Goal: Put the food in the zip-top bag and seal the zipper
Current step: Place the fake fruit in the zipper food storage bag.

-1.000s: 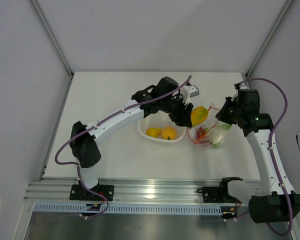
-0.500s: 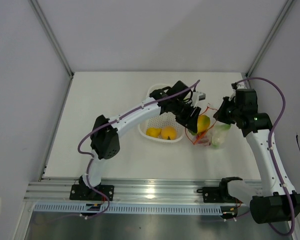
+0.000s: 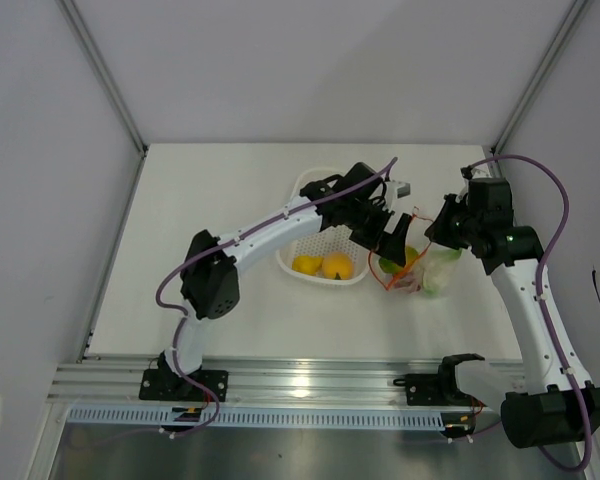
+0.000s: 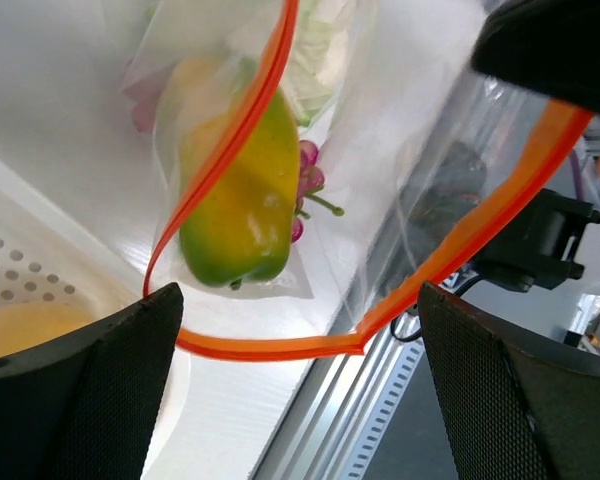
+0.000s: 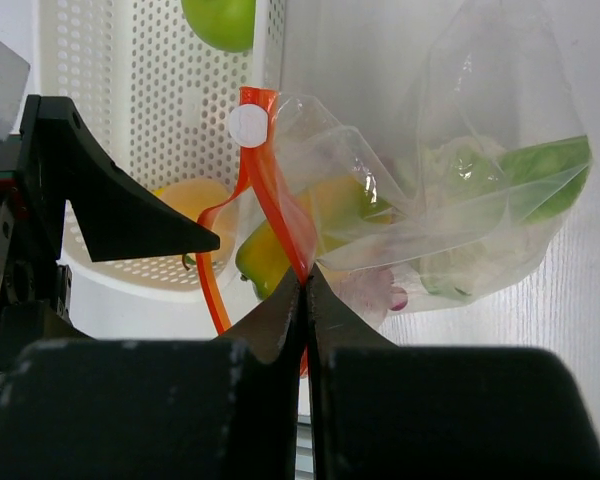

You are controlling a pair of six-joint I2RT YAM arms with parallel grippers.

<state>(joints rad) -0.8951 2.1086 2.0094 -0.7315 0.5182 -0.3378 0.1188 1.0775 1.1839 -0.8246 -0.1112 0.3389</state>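
Left gripper (image 4: 300,400) hangs with its two black, fine-textured fingers (image 4: 80,390) spread wide and nothing between them, while the right gripper (image 5: 305,290) is pinched tight on the zipper (image 5: 270,200), a thin orange-red strip bent into a loop. On the white table (image 3: 210,190) sits the white basket (image 3: 302,186), rigid plastic pierced with rows of small holes. Just to its right lies the zip-top bag (image 3: 428,272), clear, thin and crinkled. Inside the bag rests the mango (image 4: 240,200), smooth and glossy, yellow shading to green at one end, beside a pale cauliflower (image 5: 450,165) with green leaves and a pinkish grape bunch (image 4: 308,190). Two orange fruits (image 3: 338,265) and a green apple (image 5: 220,15) lie in the basket. Half a second ago the mango sat between the left fingers at the bag's mouth; now it has dropped in. It lies directly beneath the open left gripper, past the zipper loop, and just beyond the right gripper's tips.
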